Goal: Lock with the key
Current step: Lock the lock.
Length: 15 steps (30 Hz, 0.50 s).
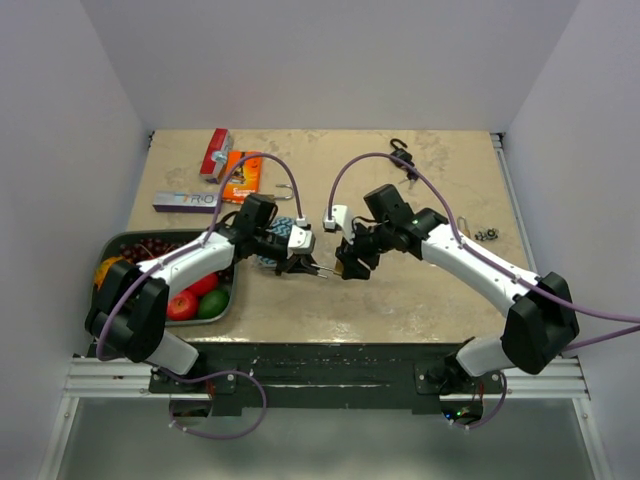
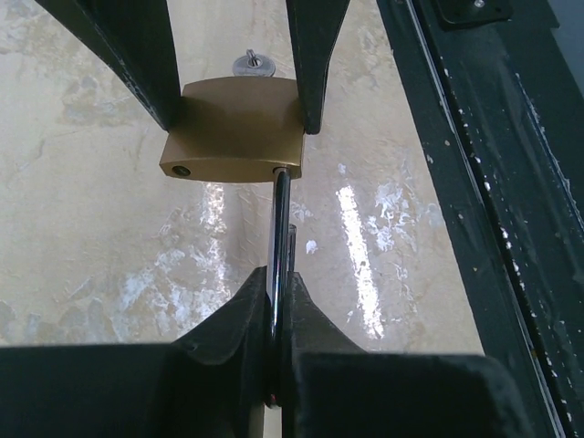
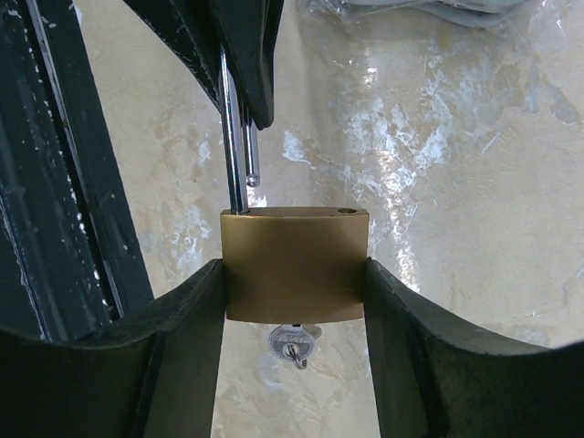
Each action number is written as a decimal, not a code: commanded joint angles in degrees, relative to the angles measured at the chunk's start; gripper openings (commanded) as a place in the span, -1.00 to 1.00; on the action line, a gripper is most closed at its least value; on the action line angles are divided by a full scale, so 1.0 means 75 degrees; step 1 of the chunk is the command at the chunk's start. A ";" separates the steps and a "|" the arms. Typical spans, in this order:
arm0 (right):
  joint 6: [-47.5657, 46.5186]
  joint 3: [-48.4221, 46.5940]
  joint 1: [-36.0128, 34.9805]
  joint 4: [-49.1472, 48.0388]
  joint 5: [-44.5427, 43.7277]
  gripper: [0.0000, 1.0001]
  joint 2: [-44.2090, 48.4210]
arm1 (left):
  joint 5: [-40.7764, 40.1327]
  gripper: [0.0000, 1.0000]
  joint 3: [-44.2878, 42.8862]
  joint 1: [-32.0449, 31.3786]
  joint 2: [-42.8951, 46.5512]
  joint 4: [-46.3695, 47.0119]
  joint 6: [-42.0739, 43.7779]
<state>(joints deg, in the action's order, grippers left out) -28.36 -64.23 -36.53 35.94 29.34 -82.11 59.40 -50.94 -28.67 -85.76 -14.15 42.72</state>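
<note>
Beige marbled tabletop [image 1: 420,300] boxed in by white walls, with a fruit tray [image 1: 150,235] at the lower left of the overhead view. Moving right, the left gripper [image 1: 310,267] is pinched tight on the steel shackle [image 2: 281,219]. Just right of that, the right gripper [image 1: 350,262] has its fingers opening on either side of the brass padlock [image 3: 294,265], mid-frame near the table's front edge.

I'd call this the closing step: the lock's held by the shackle but not shut yet. Next move looks like swinging the shackle round so its free leg sits over the open hole, pushing it home, then dealing with the key [image 3: 292,345] sitting in the keyhole.

The right wrist view best shows the free leg hanging clear of the body. The left wrist view shows the empty hole best. Overhead is too small to be sure, but I think the lock is lifted off the table.
</note>
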 commanded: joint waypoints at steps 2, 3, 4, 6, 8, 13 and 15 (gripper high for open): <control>0.0511 -0.0577 0.0031 -0.0199 0.0611 0.19 0.0178 | 0.0026 -1.00 -0.0450 0.0037 0.0125 0.0128 0.0189; 0.0813 -0.0542 0.0101 -0.0350 0.0634 0.49 0.0189 | 0.0026 -1.00 -0.0439 0.0072 0.0195 0.0257 0.0001; 0.0909 -0.0449 0.0299 -0.0409 0.0681 0.71 0.0282 | 0.0061 -1.00 -0.0416 0.0118 0.0231 0.0386 -0.0337; 0.1050 -0.0366 0.0499 -0.0573 0.0845 0.98 0.0365 | 0.0143 -1.00 -0.0427 0.0224 0.0324 0.0609 -0.0516; 0.1016 -0.0343 0.0699 -0.0585 0.0915 0.98 0.0505 | 0.0166 -1.00 -0.0567 0.0283 0.0348 0.0528 -0.0551; 0.0688 -0.0062 0.1003 -0.0843 0.0869 0.98 0.1184 | 0.0284 -1.00 -0.0930 0.0376 0.0301 0.0118 -0.0540; 0.0466 -0.0003 0.1027 -0.0751 0.0985 0.98 0.1478 | 0.0330 -1.00 -0.1013 0.0400 0.0325 0.0082 -0.0563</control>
<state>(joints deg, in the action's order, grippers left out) -23.03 -64.47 -29.26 32.58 33.95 -76.53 57.01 -54.15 -26.46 -85.69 -15.68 39.09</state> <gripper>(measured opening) 0.986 0.098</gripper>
